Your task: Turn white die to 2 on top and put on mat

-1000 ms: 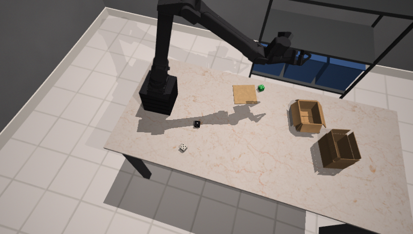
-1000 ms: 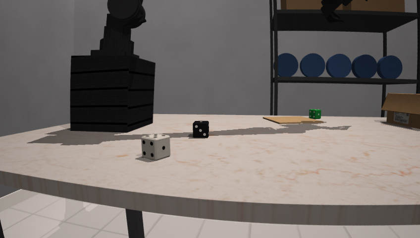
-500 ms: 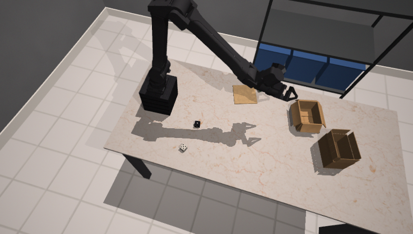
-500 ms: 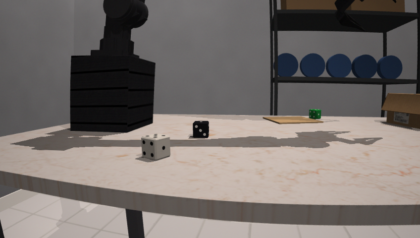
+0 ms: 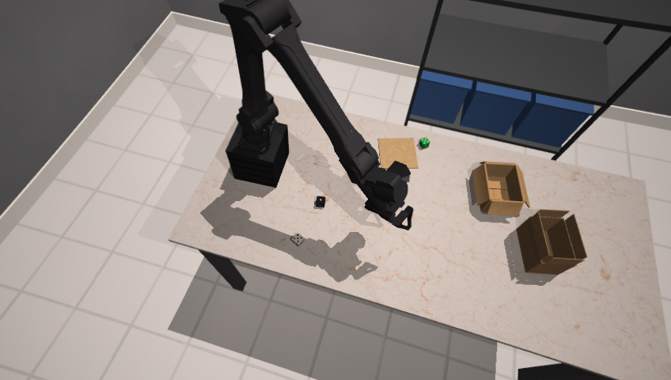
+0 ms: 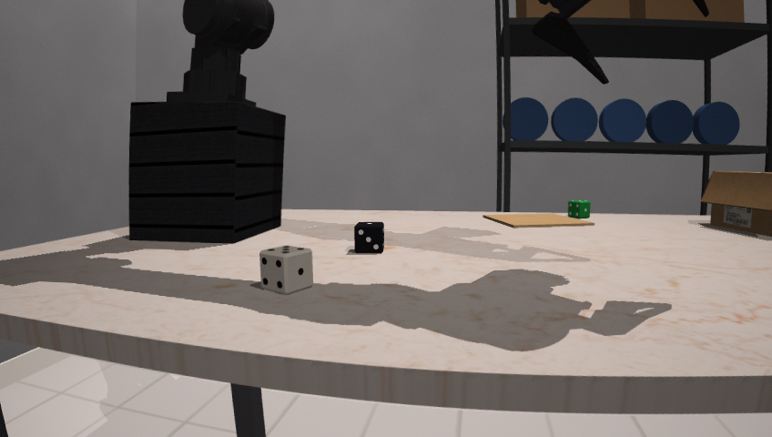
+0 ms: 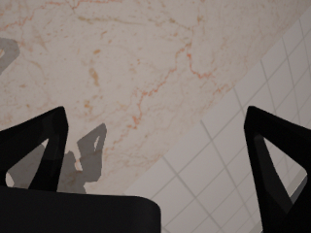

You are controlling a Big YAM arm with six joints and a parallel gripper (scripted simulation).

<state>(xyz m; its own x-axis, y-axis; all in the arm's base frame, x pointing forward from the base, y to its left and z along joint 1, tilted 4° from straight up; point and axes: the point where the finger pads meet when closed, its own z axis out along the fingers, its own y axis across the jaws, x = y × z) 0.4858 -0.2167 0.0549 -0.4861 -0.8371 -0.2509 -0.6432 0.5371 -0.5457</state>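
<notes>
White die (image 5: 297, 239) (image 6: 286, 269), 5 up, nearer the table edge than the black die (image 5: 320, 201) (image 6: 369, 238); looks light, rigid, maybe slick. I'd pinch opposite side faces squarely, low. My gripper (image 5: 407, 219) (image 7: 155, 116) hangs wide open, nothing held, well apart from the black die.

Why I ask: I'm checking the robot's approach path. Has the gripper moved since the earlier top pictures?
Yes: the gripper has swung away from the shelf rack, toward the table's near edge.
</notes>
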